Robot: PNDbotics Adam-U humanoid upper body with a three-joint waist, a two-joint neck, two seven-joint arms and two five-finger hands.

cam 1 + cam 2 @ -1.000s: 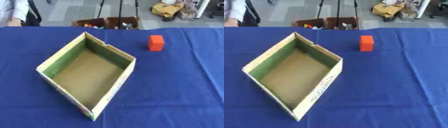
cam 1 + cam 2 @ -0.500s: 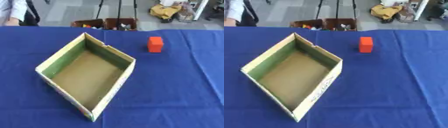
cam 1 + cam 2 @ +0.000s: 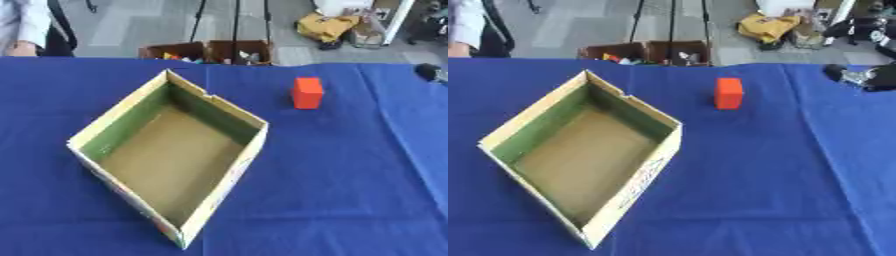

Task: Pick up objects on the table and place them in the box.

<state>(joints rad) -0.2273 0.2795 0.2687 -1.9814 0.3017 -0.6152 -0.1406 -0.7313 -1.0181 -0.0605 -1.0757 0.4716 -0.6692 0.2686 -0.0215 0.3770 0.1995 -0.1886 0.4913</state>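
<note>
An orange block (image 3: 307,93) stands upright on the blue tablecloth, to the right of and behind the box. The cardboard box (image 3: 114,120) is open on top, has green inner walls, sits turned like a diamond left of centre, and holds nothing. My right hand (image 3: 861,76) shows as a black and silver shape at the right edge, level with the block and well to its right, not touching it. Its fingers are too blurred to read. My left hand is out of sight.
The blue cloth (image 3: 350,175) covers the whole table. Past the far edge are brown crates (image 3: 210,52) of small items on the floor, tripod legs and a yellow bag (image 3: 325,26). A person's sleeve (image 3: 22,25) shows at the far left corner.
My right hand has come into view at the right edge. The block and box have not moved on the table; the picture has shifted slightly downward.
</note>
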